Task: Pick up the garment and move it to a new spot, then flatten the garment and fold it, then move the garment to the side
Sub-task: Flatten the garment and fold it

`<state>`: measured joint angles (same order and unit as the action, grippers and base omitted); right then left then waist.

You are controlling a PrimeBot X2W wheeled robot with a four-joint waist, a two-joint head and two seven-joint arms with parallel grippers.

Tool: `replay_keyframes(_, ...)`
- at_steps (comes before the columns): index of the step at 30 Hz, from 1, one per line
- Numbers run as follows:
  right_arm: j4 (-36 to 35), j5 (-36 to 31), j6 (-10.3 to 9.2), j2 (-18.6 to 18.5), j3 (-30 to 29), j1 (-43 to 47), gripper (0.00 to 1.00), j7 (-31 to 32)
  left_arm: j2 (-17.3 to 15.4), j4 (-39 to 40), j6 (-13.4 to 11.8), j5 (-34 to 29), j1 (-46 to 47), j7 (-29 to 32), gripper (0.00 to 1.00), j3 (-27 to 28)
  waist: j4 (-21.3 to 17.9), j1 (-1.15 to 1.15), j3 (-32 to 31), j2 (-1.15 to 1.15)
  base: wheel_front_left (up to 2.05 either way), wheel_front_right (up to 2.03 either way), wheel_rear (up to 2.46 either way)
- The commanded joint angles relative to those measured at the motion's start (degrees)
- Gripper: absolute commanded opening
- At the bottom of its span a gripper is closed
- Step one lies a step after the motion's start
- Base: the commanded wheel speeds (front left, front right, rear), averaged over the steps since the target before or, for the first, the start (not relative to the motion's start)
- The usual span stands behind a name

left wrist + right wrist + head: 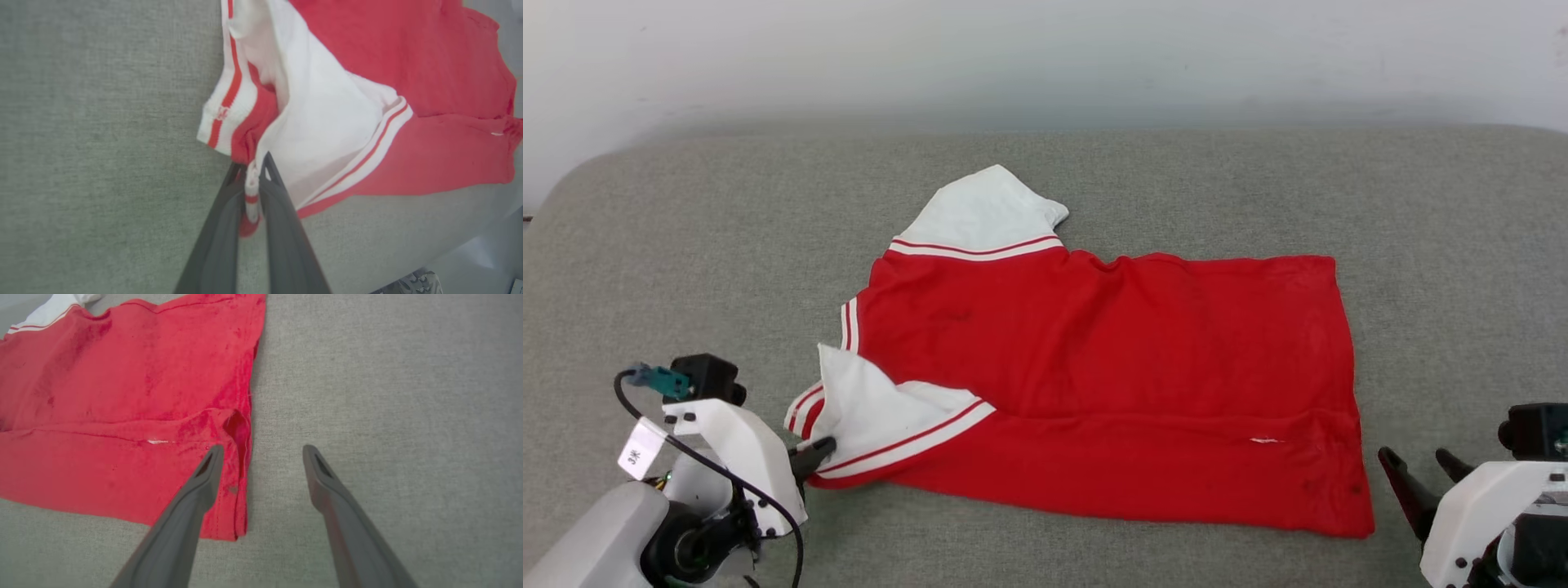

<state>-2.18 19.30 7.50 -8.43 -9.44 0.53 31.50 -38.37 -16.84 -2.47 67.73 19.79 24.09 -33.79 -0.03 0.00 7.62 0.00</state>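
The red jersey-style T-shirt with white short sleeves and red-and-white striped trim (1111, 367) (429, 61) (122, 396) lies spread across the middle of the grey fabric-covered desk (686, 245). Its collar end points toward the robot's left and its hem toward the right. The near long edge is folded over onto the body, leaving a crease along its length. One white sleeve (980, 212) sticks out toward the far side. The other white sleeve (874, 416) (327, 134) is turned back over the red cloth at the near left corner.

The left pincer (817, 451) (253, 171) sits at that corner, its two dark fingers pressed together on a strip of the striped trim, which bunches between them.

The right pincer (1414, 457) (263, 451) stands spread wide by the hem's near corner. In its wrist view one finger overlaps the red cloth and the other is over bare grey fabric, and it holds nothing.

A pale wall (1045, 49) rises behind the desk.
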Motion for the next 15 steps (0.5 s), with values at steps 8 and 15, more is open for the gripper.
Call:
replay_keyframes(8,2.2,1.1,-0.02,-1.0,3.3,-1.9,1.00,11.0,-1.9,6.7,-2.0,-1.5,1.3,-1.2,0.00,1.1,1.7,0.00,2.6,0.00,0.00,0.00,0.00)
replay_keyframes(15,9.5,2.2,-0.01,-0.4,6.6,-4.0,1.00,13.1,-1.5,9.0,-2.6,-1.8,0.8,-1.0,0.00,0.5,2.4,0.00,3.9,0.00,0.00,0.00,0.00)
